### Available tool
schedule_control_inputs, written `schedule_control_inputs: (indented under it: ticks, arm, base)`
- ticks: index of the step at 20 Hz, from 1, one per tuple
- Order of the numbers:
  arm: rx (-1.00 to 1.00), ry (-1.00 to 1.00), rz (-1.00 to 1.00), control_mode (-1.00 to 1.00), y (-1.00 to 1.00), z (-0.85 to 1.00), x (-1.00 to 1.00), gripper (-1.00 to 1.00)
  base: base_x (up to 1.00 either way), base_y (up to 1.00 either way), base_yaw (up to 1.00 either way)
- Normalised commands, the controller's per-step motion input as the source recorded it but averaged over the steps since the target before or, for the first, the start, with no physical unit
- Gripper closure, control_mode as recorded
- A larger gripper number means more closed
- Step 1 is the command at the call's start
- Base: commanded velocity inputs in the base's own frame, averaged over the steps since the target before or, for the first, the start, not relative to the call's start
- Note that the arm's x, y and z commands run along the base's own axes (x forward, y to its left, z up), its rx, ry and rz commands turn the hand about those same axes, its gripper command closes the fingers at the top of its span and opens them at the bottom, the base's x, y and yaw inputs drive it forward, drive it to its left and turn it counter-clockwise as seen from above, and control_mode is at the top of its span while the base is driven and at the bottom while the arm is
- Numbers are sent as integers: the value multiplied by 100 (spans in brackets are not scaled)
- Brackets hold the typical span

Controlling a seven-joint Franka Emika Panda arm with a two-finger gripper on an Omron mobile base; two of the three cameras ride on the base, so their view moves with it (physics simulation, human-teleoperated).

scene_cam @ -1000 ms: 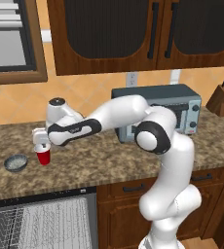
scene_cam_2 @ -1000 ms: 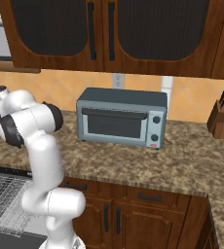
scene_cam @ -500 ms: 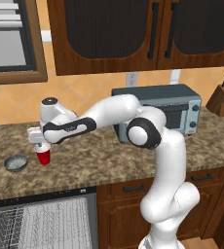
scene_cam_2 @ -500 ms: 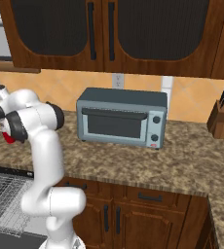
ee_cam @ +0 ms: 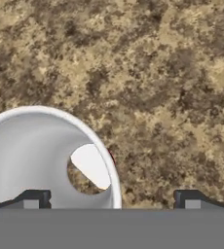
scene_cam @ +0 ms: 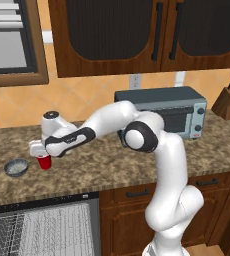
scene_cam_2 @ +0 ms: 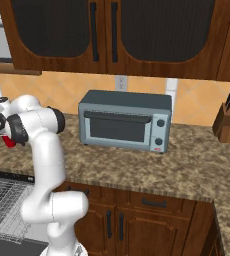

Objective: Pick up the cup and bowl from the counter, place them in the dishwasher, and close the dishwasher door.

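Left base view, centre left of frame: cup (scene_cam: 45, 161), red, upright on the surface (scene_cam: 102, 167), end effector (scene_cam: 39, 150) directly above it. Bowl (scene_cam: 16, 167), grey, just beside the cup toward the left edge. Dishwasher (scene_cam: 42, 225) at lower left, rack exposed, so apparently open.

Hand view, lower left: cup's white inside large, one fingertip (ee_cam: 32, 198) over its mouth, the other (ee_cam: 191, 199) outside the rim; fingers stand apart, nothing clamped.

Step, by judgement: reaching for the cup. Next: descend across the wall, then squeeze.
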Motion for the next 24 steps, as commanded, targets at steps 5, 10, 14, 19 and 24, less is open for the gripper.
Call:
schedule_control_inputs:
  ticks: [5,10,14,19,24]
  arm:
    - [2,2,0,-100,0,-10,0,-100]
    - [0,1,0,-100,0,0,0,-100]
    - [0,2,0,-100,0,0,0,100]
    - [0,0,0,-100,0,0,0,100]
    - [0,0,0,-100,0,0,0,100]
  base:
    - [0,0,0]
    - [0,0,0]
    - [0,0,0]
    - [0,0,0]
    - [0,0,0]
